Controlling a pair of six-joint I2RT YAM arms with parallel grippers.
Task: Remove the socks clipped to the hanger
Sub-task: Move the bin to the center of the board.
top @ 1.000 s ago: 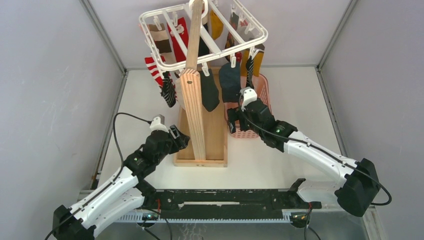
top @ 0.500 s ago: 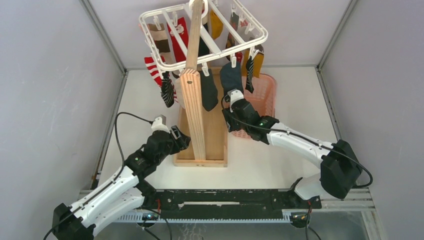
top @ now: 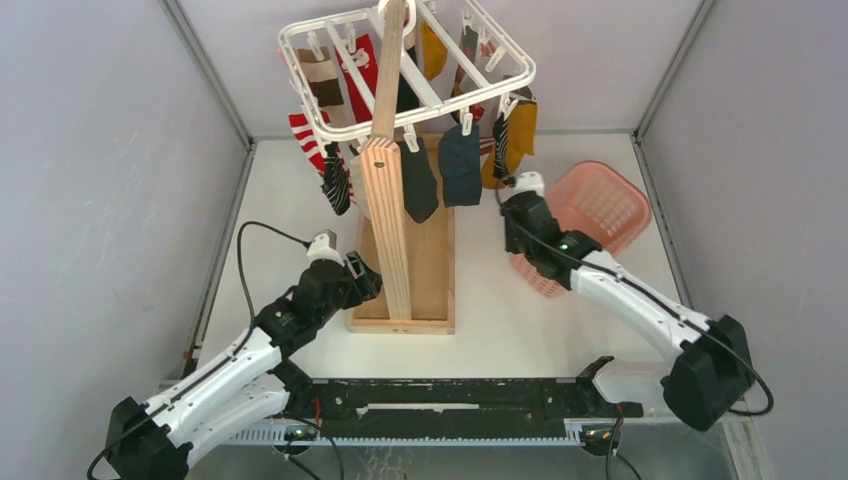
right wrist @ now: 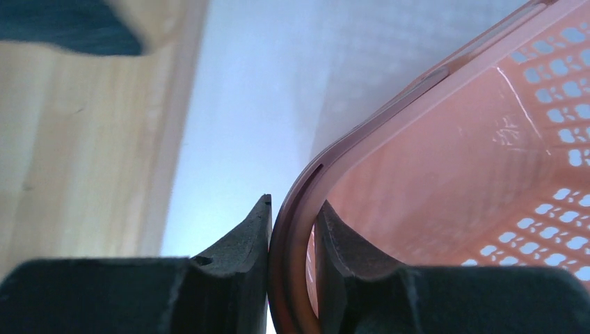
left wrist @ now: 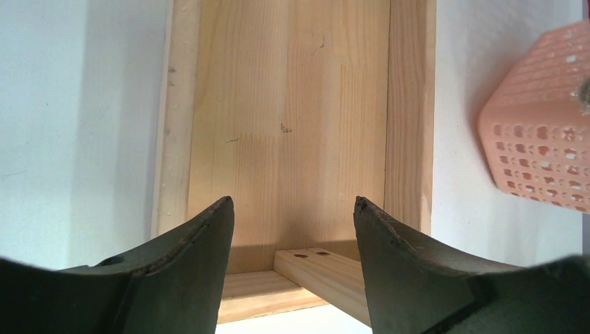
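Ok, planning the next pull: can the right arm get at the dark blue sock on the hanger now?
Probably not yet: the right gripper is clamped on the pink basket by its rim, so it is occupied. The dark blue sock hangs unobstructed nearby on the hanger.

No writing, label, brand or number is legible on the hanger (top: pixel 299 70), socks (top: pixel 460 165), pink basket (top: pixel 600 200) or wooden stand (top: pixel 385 200).

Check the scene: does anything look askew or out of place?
The pink basket, right of the wooden stand, is tilted rather than flat on the table, with its rim pinched in the right gripper. Nothing looks spilled or damaged.
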